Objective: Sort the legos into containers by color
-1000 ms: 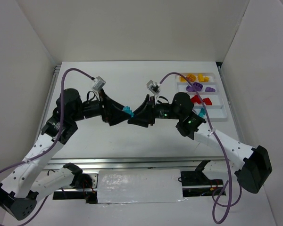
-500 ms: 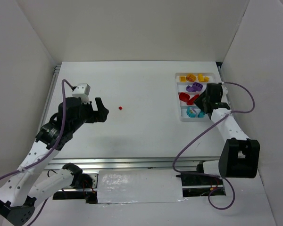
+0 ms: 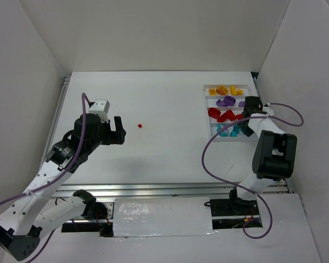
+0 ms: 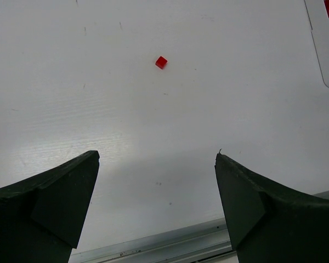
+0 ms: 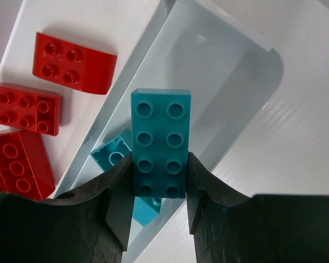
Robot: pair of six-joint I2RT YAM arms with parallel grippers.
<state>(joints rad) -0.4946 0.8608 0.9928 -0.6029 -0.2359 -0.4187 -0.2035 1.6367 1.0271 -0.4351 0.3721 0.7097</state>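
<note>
Since the earlier frame the right pincer (image 5: 159,167) has swung across the tray (image 5: 141,55), clamped on a teal brick (image 5: 160,129) directly over the teal compartment (image 5: 225,71). I judge sorting nearly done: one red brick (image 4: 161,62) remains on the surface (image 4: 153,126), ahead of the wide-apart left pincer (image 4: 156,181).

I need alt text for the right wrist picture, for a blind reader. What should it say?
The right hand grips a long teal brick between its dark fingers, over a white tray compartment holding other teal bricks. Red bricks lie in the next compartment, to the left.
</note>
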